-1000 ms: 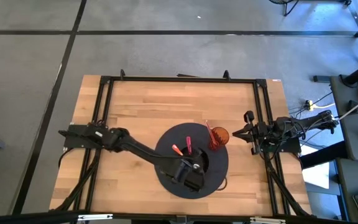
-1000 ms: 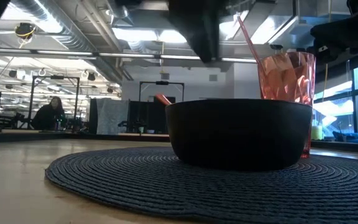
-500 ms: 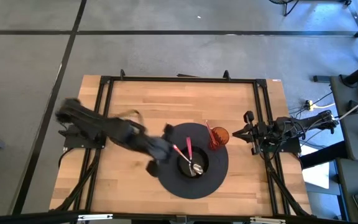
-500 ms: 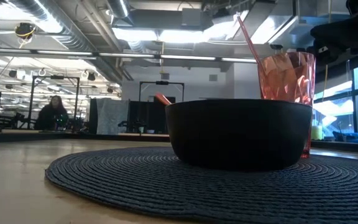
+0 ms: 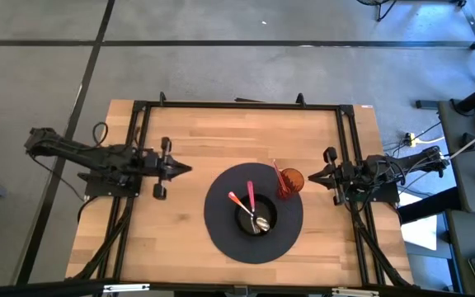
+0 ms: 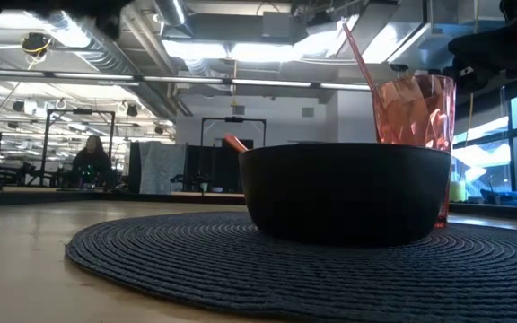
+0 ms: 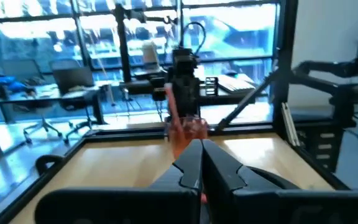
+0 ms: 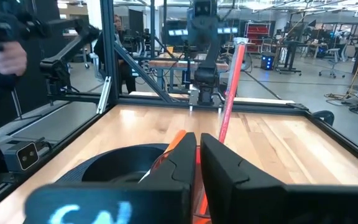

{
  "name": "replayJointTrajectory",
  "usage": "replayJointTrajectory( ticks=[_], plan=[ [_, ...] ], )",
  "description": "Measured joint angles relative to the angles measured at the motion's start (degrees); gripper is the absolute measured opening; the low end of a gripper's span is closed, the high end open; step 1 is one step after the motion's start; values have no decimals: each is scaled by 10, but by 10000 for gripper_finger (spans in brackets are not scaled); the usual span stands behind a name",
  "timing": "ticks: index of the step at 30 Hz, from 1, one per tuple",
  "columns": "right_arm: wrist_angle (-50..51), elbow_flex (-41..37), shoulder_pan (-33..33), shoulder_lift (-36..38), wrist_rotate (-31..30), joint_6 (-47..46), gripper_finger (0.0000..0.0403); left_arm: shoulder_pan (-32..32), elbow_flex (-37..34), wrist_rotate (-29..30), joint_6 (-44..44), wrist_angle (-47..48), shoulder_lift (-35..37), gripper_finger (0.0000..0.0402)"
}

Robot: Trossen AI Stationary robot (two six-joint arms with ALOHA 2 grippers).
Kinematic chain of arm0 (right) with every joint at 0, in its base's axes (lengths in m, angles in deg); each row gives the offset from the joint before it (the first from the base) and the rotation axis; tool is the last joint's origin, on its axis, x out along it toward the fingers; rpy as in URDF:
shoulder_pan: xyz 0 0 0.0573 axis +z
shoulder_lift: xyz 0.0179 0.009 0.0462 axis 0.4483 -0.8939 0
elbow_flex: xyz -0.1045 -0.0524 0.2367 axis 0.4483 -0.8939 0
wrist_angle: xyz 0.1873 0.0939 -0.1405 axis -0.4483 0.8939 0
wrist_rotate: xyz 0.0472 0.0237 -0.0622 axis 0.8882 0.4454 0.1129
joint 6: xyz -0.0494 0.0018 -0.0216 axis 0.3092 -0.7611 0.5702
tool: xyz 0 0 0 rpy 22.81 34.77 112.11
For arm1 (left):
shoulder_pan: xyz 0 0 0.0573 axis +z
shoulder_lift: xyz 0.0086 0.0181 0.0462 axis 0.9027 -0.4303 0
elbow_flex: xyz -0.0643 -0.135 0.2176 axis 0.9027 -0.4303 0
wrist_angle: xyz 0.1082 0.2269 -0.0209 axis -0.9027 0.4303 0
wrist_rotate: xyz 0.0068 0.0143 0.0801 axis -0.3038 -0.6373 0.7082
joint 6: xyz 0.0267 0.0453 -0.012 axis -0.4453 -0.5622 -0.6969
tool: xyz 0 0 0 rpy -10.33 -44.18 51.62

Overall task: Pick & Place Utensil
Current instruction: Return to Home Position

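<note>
While parked at opposite edges, left gripper [image 5: 180, 169], right gripper [image 5: 312, 176]: closed, empty, we note.
Risk: right swing clips adjacent orange glass [image 5: 293, 179].

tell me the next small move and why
Probably settle the left arm home: fork and spoon lie in the bowl, straw stands in the glass, and the left end effector and right end effector are shut, empty, off the mat.
</note>
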Motion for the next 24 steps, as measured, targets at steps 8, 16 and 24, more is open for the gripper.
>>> replayJointTrajectory(
  ticks=[8, 16, 24],
  plan=[
    [0, 0, 0, 0, 0, -7, 8, 20, -116, 27, 35, -20, 121, 2],
    [-14, 0, 0, 0, 0, -5, 3, 22, -171, 21, 16, -42, 161, 2],
    [-23, 0, 0, 0, 4, -3, 3, 22, -201, 15, 14, -49, 168, 2]
  ],
)
